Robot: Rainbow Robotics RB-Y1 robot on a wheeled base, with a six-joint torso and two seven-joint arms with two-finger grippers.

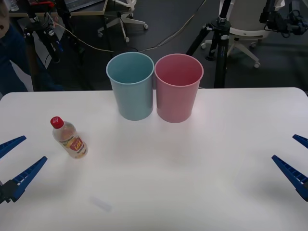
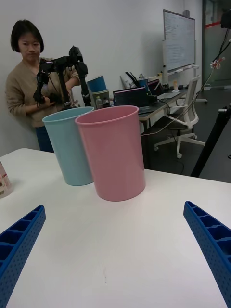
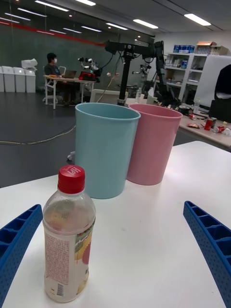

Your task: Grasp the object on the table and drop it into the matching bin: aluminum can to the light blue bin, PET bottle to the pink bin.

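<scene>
A small clear PET bottle with a red cap and yellow-red label stands upright on the left part of the white table. My left gripper is open at the table's left edge, a short way left of the bottle. In the left wrist view the bottle stands close ahead between my open blue fingers. The light blue bin and the pink bin stand side by side at the back middle. My right gripper is open at the right edge, far from the bottle.
Beyond the table's far edge are tripods, office chairs and cables on a dark floor. In the right wrist view both bins stand ahead and the bottle's edge shows at the side. Wide bare tabletop lies between the grippers.
</scene>
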